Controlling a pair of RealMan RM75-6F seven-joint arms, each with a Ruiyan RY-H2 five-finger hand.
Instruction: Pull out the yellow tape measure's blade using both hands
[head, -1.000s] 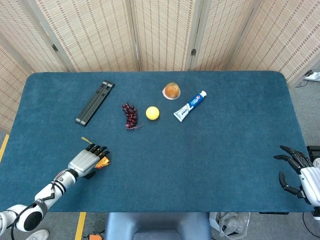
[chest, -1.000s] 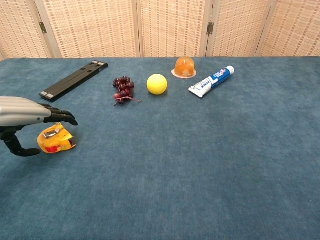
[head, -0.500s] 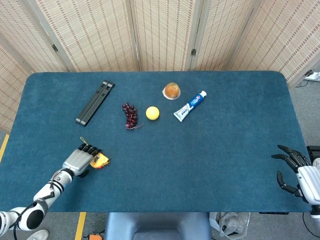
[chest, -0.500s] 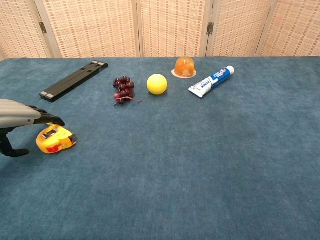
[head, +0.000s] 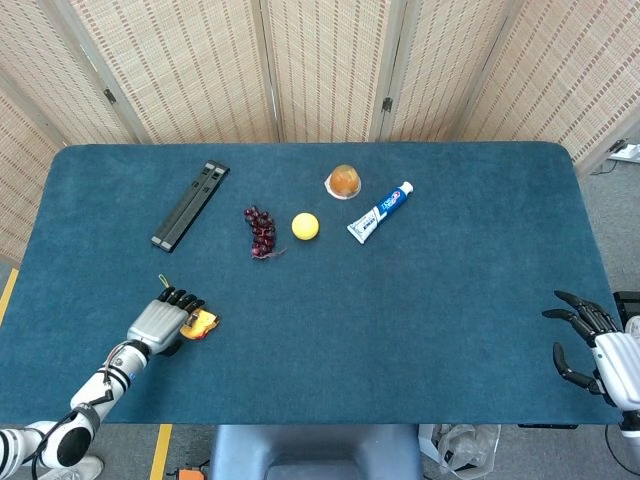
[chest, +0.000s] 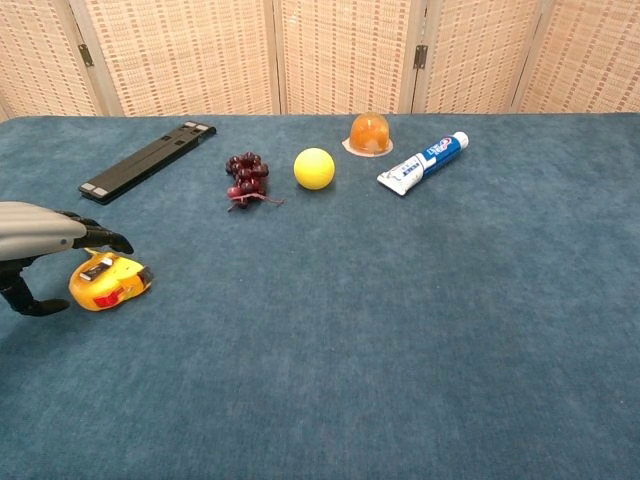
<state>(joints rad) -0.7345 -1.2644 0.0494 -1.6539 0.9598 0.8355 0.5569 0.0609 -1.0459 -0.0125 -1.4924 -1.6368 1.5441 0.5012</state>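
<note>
The yellow tape measure (chest: 110, 281) lies on the blue cloth near the table's front left, its case also in the head view (head: 202, 322). My left hand (chest: 45, 240) reaches over it from the left. The fingertips (chest: 112, 242) hang just above the case and the thumb (chest: 28, 303) curls below, apart from it. In the head view the left hand (head: 160, 320) covers the case's left side. No blade shows pulled out. My right hand (head: 597, 348) hovers past the table's front right corner, fingers spread and empty; the chest view does not show it.
A black folded bar (head: 190, 205) lies at the back left. A bunch of dark grapes (head: 261, 231), a yellow ball (head: 305, 226), a jelly cup (head: 343, 182) and a toothpaste tube (head: 380, 212) sit in a row at the back middle.
My left hand has drawn back a little toward the left, and the tape measure has shifted slightly with it. The right hand has barely moved.
</note>
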